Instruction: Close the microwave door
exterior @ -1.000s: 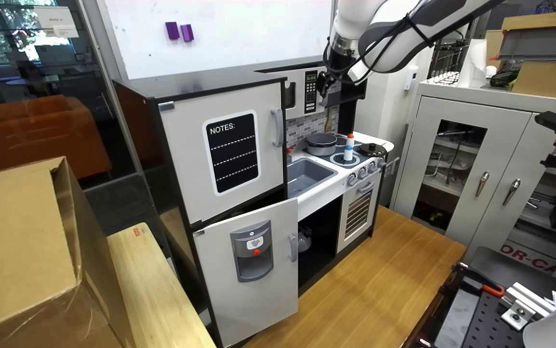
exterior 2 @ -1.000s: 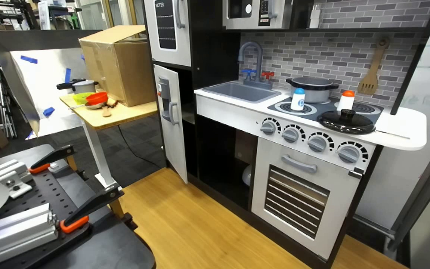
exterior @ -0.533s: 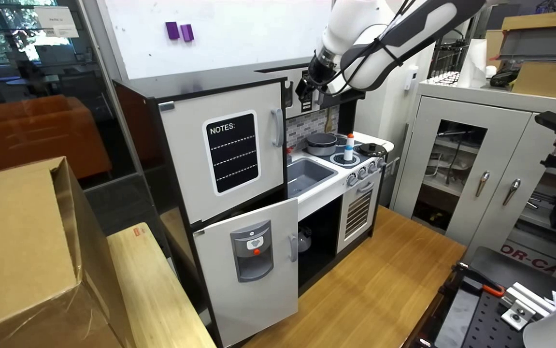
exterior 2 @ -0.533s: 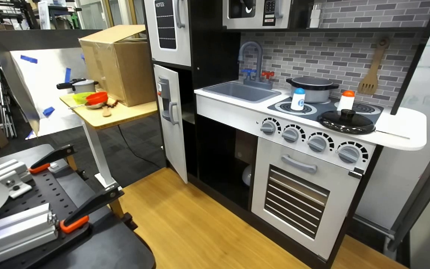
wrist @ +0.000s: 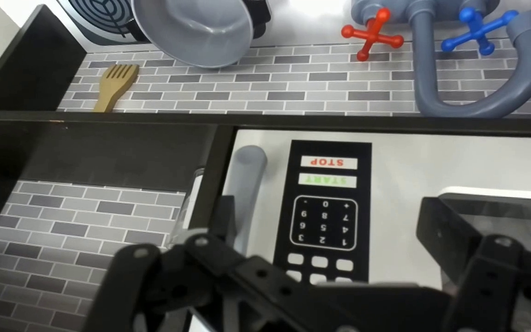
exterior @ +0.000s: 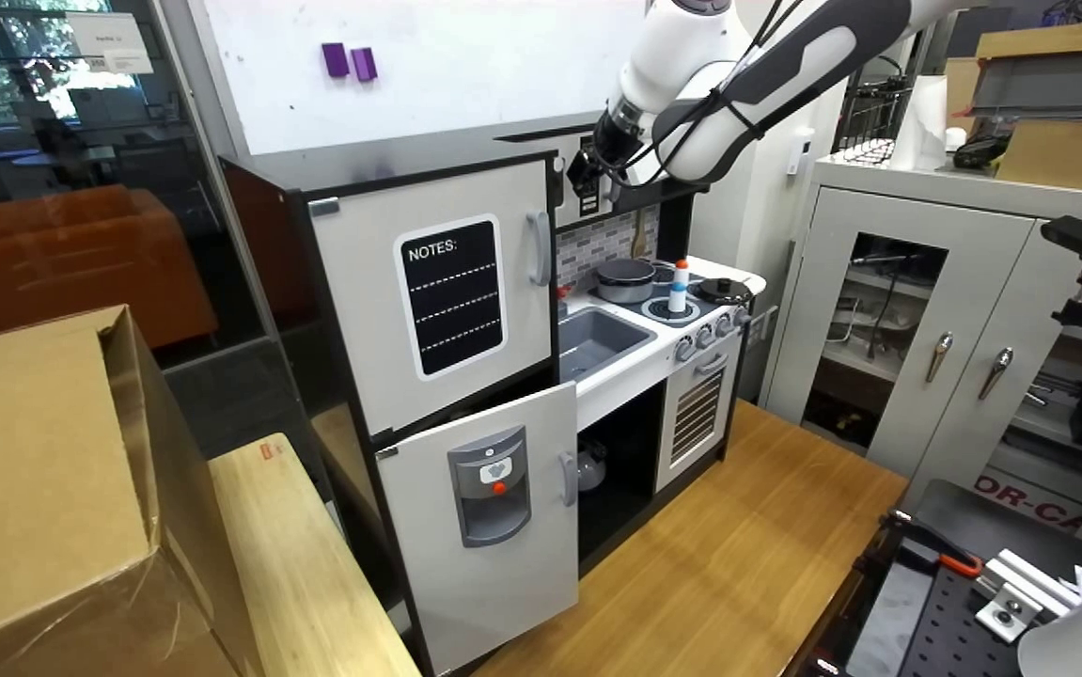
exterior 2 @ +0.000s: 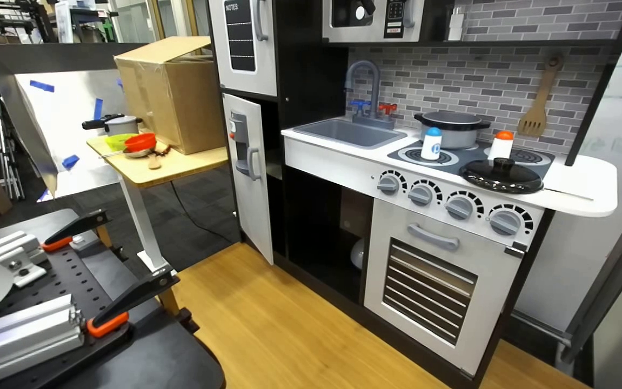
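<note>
The microwave door (wrist: 403, 168) is upside down in the wrist view, with a grey-white frame, black keypad, dark window and grey handle (wrist: 247, 184). It looks flush or nearly flush in the black unit. In the exterior views it shows beside the tall fridge (exterior 2: 379, 24) and partly behind the gripper (exterior: 569, 211). My gripper (wrist: 334, 216) is open and empty in front of the door. In the wrist view one finger overlaps the handle, the other the window's edge. I cannot tell whether they touch. The gripper also shows in an exterior view (exterior: 582, 175).
A black shelf edge (wrist: 293, 121) borders the door, and a dark side panel stands by its handle. Near it are the faucet (exterior 2: 376, 89), sink (exterior 2: 351, 132), pot (exterior 2: 454, 135) and wooden spatula (wrist: 115, 85). The lower fridge door (exterior 2: 254, 216) stands ajar.
The arm has moved left and slightly down across the microwave. The microwave door has swung inward, its keypad and handle shifting right. The lower fridge door has stirred slightly.
</note>
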